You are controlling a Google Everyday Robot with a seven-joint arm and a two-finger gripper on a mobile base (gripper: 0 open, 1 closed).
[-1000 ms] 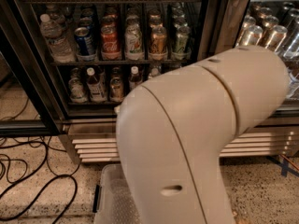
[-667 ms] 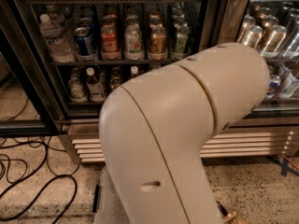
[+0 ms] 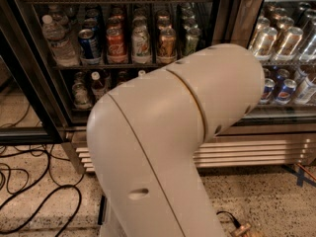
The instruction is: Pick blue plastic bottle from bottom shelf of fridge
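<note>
The fridge point(image 3: 37, 78) stands ahead, with a ribbed steel grille point(image 3: 252, 152) at its base. Its bottom shelf point(image 3: 81, 108) holds small white-capped bottles point(image 3: 97, 84) at the left. The rest of that row is hidden behind my beige arm point(image 3: 168, 142), which fills the middle of the camera view. I cannot pick out a blue plastic bottle. The shelf above carries upright cans point(image 3: 140, 43) and a clear water bottle point(image 3: 57, 41). My gripper is out of view.
A second cooler point(image 3: 286, 38) with silver and blue cans stands at the right. Black cables point(image 3: 34, 186) lie on the speckled floor at the left. A dark door frame point(image 3: 15, 132) runs along the left edge.
My arm's beige body has swung left and now covers more of the bottom shelf's bottles.
</note>
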